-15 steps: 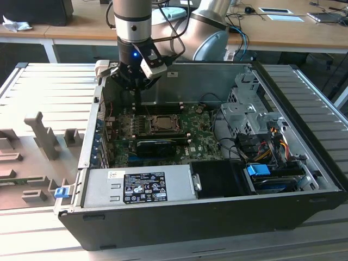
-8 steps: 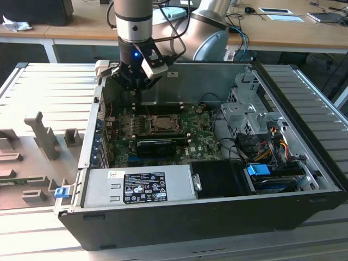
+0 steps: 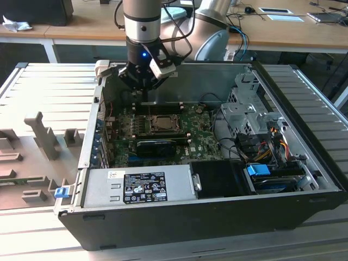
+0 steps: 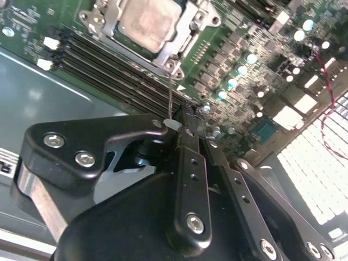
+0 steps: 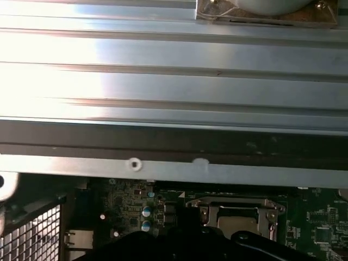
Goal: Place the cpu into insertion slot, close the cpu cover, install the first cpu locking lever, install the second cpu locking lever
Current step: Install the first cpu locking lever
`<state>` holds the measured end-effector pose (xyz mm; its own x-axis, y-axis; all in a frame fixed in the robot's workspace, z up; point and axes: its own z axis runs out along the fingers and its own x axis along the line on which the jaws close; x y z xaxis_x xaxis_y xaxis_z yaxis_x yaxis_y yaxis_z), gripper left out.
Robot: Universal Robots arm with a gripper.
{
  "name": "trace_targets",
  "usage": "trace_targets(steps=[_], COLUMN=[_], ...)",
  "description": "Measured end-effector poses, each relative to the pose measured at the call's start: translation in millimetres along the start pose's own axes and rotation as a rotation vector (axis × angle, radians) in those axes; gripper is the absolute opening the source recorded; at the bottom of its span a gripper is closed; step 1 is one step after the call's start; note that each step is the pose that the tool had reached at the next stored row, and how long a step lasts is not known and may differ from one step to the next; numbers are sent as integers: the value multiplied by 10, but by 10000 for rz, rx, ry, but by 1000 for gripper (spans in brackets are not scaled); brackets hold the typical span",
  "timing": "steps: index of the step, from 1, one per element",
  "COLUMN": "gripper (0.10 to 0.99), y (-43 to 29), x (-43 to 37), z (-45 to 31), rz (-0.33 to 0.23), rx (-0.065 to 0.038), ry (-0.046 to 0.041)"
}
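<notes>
On print: in the exterior view the power supply (image 3: 103,187) along the case's (image 3: 217,217) near side carries a black-and-white sticker (image 3: 144,187), but I can't make out a single word on it, and the board markings in both wrist views are too small for me to read. The cpu (image 4: 148,23) looks flat and square, dull silver-grey w/ a soft glare on top. It sits in the insertion slot (image 3: 148,126) mid-board, w/ the cpu cover (image 4: 107,22) lying flat around it so the chip shows through the window. The second wrist view gives me 1 detail the others don't: a thin locking lever (image 4: 171,95) runs from the socket corner to the tip of the gripper (image 4: 185,120), and a small white bit at its end touches that tip. The claw is drawn in w/ no gap visible between the tips; whether it actually pinches the lever I can't tell. Long black memory slots (image 4: 109,65) run just beside the socket. The exterior view places the gripper (image 3: 142,81) over the board just beyond the socket, toward the case's far wall. The first wrist view adds a ribbed metal surface (image 5: 174,81) outside the case, w/ the covered socket (image 5: 236,215) below it.
</notes>
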<state>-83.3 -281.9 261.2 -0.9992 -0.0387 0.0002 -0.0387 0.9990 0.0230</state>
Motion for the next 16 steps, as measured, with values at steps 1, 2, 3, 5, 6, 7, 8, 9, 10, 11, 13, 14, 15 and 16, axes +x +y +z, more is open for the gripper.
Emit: trace_targets(steps=[1, 2, 3, 5, 6, 7, 8, 9, 10, 11, 13, 14, 15, 16], gripper=[106, 106, 106, 106, 106, 106, 106, 106, 106, 106, 106, 106, 106, 106], y=[-1, -3, -4, -9, -11, -13, -14, -15, -15, -16, -16, -16, -17, -18], x=[-37, -67, -96, -216, -272, -310, -346, -356, -355, -355, -355, -356, -355, -355], z=[1, 1, 1, 5, 12, 23, 37, 52, 64, 78, 97, 116, 142, 165], rz=[-2, -3, 0, 0, -3, 7, 39, 52, 54, 53, 37, 37, 39, 37], rx=[-1, -1, -1, 0, 0, -30, -95, -145, -180, -258, -542, -590, -602, -611], ry=[0, -1, 0, 0, 1, -2, -3, -7, -8, -9, -20, -24, -23, -24])
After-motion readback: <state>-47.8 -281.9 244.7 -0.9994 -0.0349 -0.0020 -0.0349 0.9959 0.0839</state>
